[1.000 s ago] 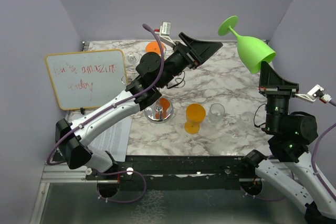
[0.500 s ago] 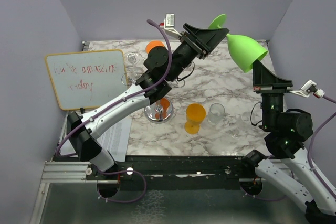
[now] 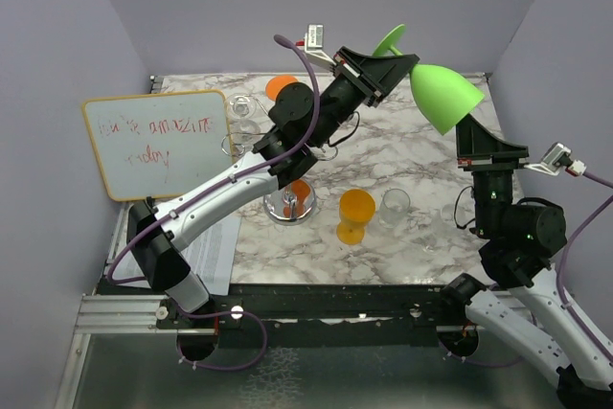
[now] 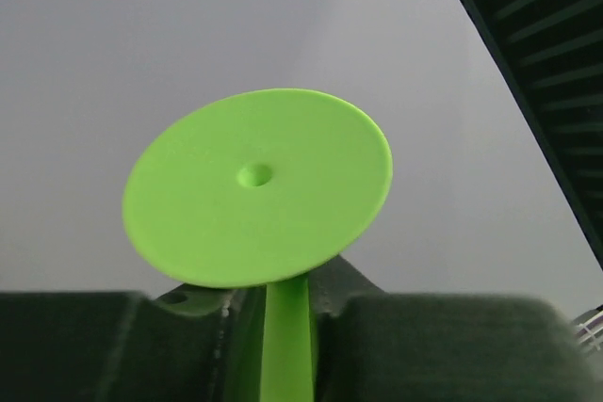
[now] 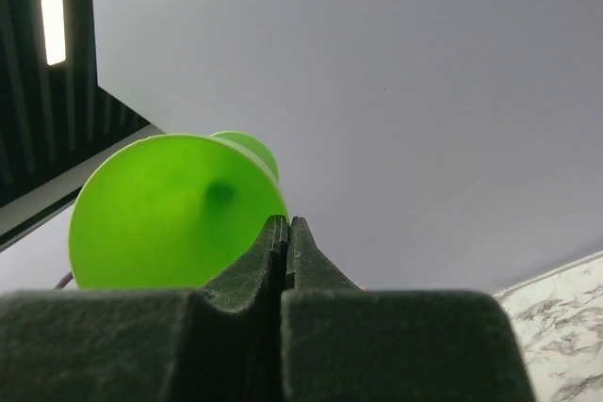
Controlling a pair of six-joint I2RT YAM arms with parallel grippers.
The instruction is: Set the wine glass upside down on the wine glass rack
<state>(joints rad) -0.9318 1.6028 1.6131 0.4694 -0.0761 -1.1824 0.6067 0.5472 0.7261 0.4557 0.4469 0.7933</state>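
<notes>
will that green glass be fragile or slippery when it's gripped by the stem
Probably not fragile: the glass looks like opaque moulded plastic, likely light. Its smooth thin stem between the left fingers could swivel or slip.

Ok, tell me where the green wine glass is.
Top view: the green wine glass hangs over the far right of the table, its bowl pinched by the right gripper, its stem between the fingers of the left gripper.

Across the table (image 3: 431, 174), left to right: whiteboard (image 3: 156, 144), wine glass rack (image 3: 285, 208), goblet (image 3: 356, 213), another glass (image 3: 395, 206). Aloft behind them, wine glass (image 3: 442, 93), stem leftward.
</notes>
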